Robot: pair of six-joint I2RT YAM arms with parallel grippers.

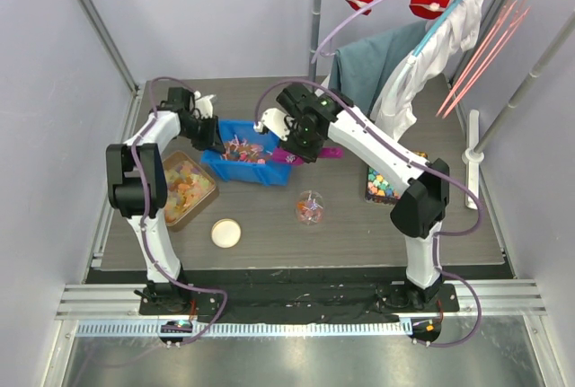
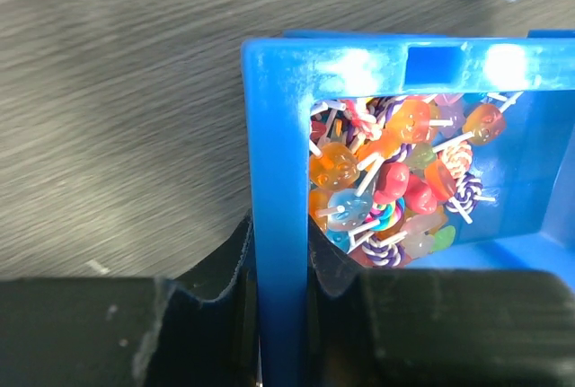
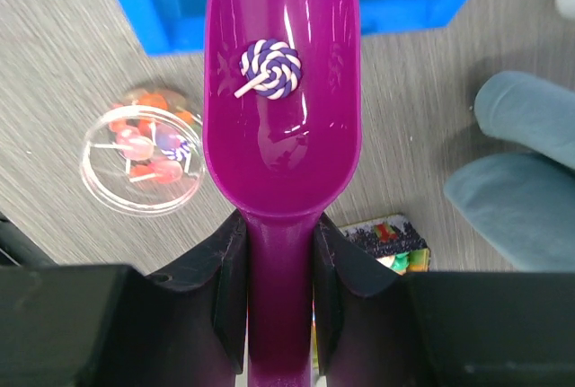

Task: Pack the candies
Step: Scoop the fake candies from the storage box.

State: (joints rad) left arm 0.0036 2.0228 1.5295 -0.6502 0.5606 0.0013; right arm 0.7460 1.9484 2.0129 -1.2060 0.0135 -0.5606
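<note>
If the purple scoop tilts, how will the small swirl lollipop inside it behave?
Probably it slides easily: the scoop looks glossy and smooth. The lollipop seems very light, lying loose and alone, so it may bounce out.

Scanning every view now, and there's nothing to read: no words, labels, brand marks or numbers anywhere. The blue bin [image 2: 278,180] is plain plastic and the purple scoop [image 3: 283,162] has no lettering.
</note>
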